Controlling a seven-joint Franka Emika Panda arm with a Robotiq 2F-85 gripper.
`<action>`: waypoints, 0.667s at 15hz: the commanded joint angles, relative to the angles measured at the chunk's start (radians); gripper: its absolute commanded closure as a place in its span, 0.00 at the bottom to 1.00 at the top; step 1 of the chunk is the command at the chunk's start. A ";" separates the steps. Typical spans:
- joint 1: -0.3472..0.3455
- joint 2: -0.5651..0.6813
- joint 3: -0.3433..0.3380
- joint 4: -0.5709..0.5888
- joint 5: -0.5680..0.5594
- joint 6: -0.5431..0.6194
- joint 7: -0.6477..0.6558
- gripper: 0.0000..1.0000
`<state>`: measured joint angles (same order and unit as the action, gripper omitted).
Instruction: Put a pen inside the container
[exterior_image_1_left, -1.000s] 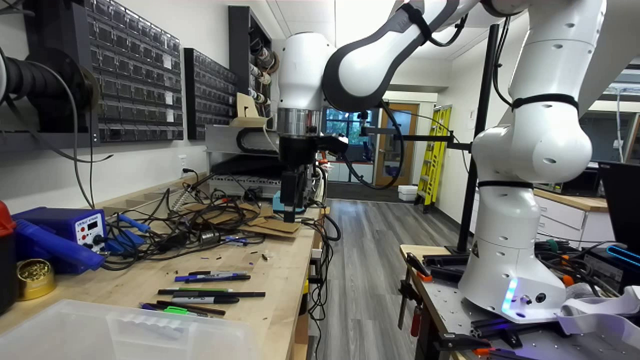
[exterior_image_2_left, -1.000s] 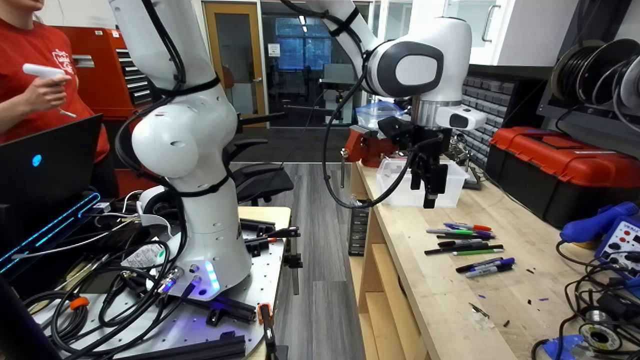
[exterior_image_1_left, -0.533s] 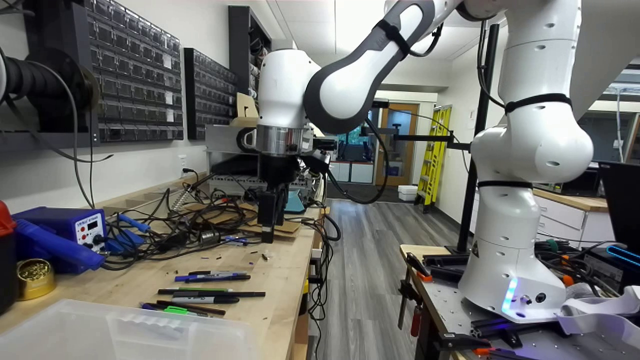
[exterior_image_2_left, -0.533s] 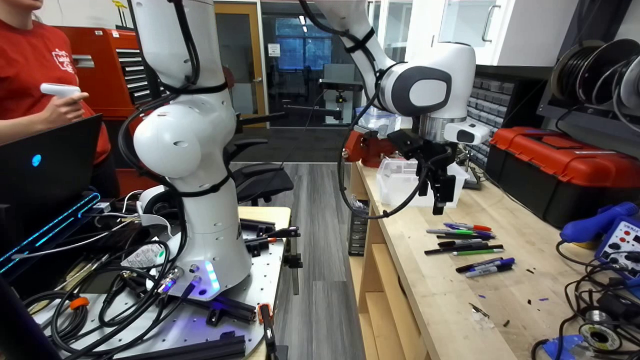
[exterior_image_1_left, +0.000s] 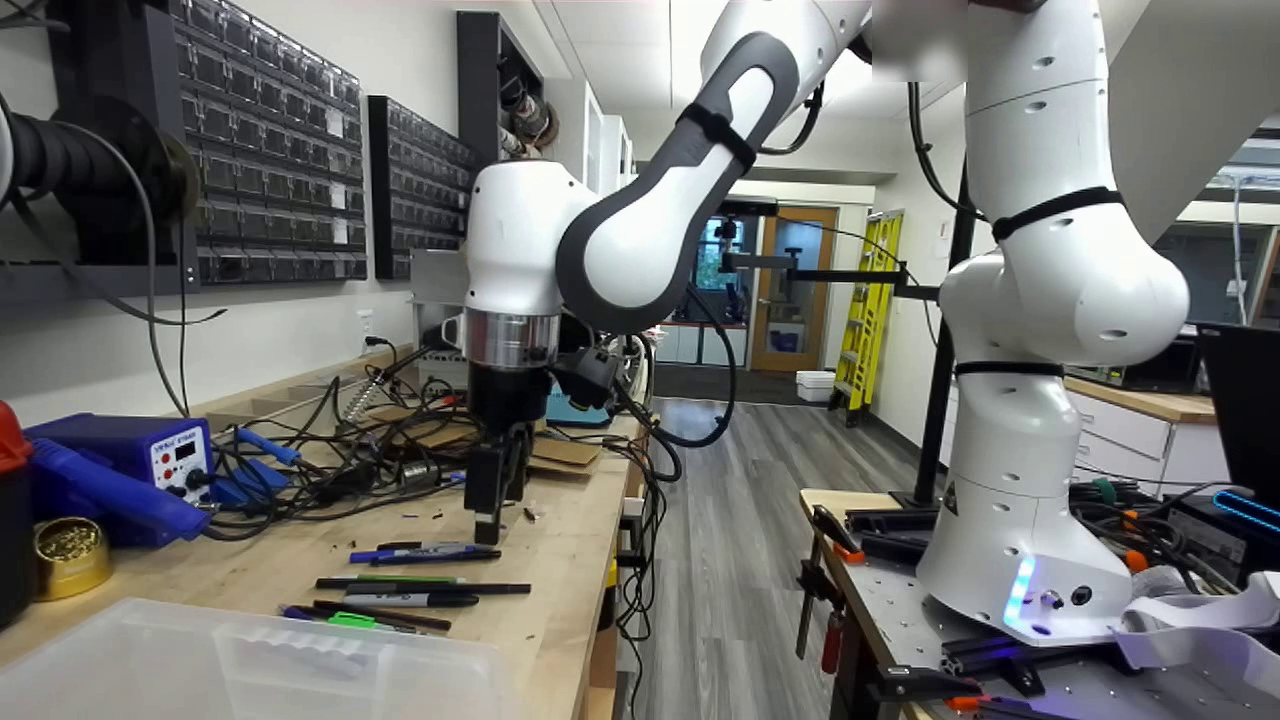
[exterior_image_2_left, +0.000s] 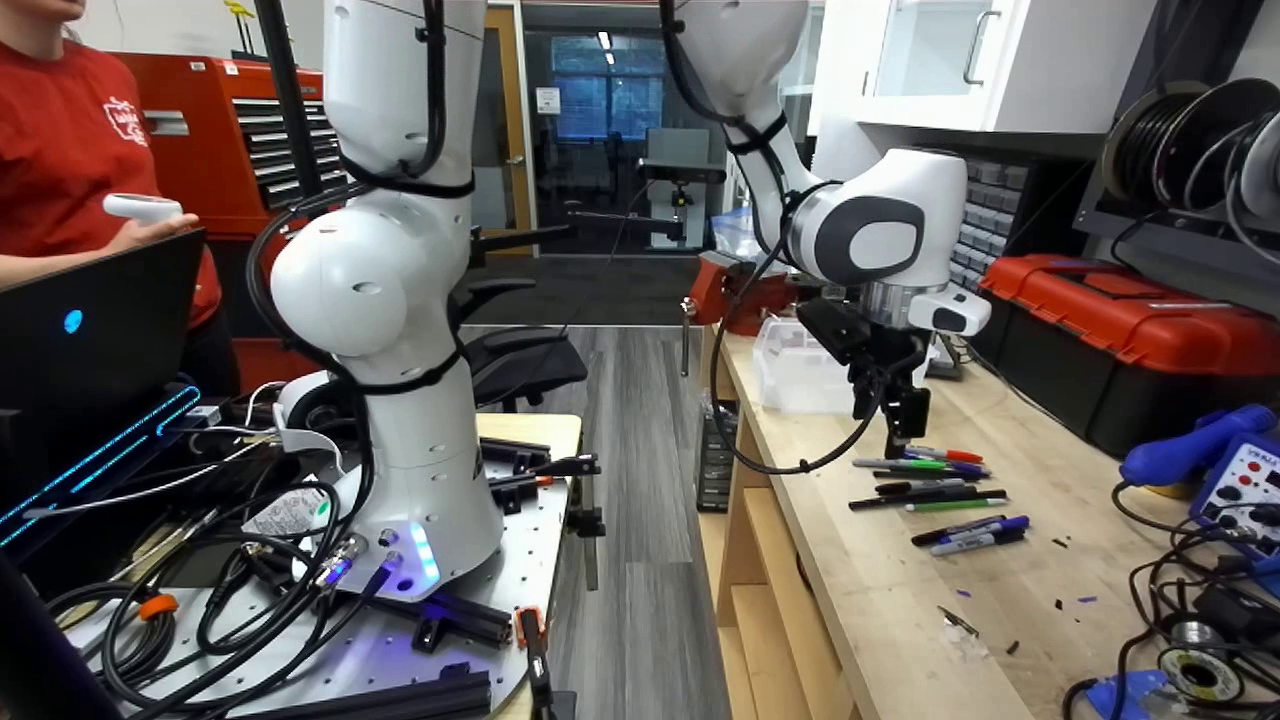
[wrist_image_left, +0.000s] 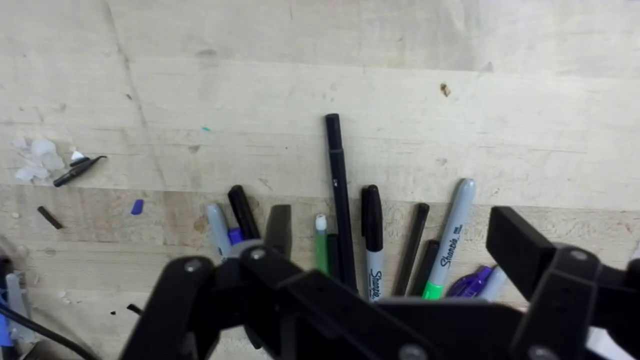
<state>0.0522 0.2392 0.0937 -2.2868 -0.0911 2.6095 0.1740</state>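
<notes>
A long black pen (wrist_image_left: 341, 195) is seen lying on the desk (exterior_image_1_left: 545, 605) below the pincer (wrist_image_left: 395, 230); in the wrist view it is framed between the jaws, as are a black-capped marker (wrist_image_left: 374, 240) and a green-ended grey marker (wrist_image_left: 452, 240). No pen is held: the jaws are spread wide, with only pens and desk shown between them. Whether a pen is touched cannot be told for certain, though some air seems to be left beneath the pincer.

The clear plastic bin (exterior_image_1_left: 270, 660) is set on the same desk, to the side of the pincer, past the green-ended grey marker. No pen can be made out in it, though its floor is not fully shown.

As far as can be judged, only the approach is done: the pincer is placed over the pens. All the rest is left: one pen is to be singled out, gripped, lifted, carried across to the bin and released inside. Since the pens are crowded together, two may be caught at once unless the jaws are narrowed and centred over one barrel first.

Farther out, on the pincer's opposite side from the bin, a tangle of cables (exterior_image_1_left: 355, 465) is spread.
</notes>
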 joint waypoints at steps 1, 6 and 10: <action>0.032 0.079 -0.031 0.069 -0.020 0.012 -0.006 0.00; 0.049 0.157 -0.053 0.134 -0.044 0.004 -0.022 0.00; 0.050 0.191 -0.069 0.153 -0.051 0.000 -0.036 0.00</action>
<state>0.0812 0.4092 0.0548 -2.1536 -0.1265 2.6111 0.1535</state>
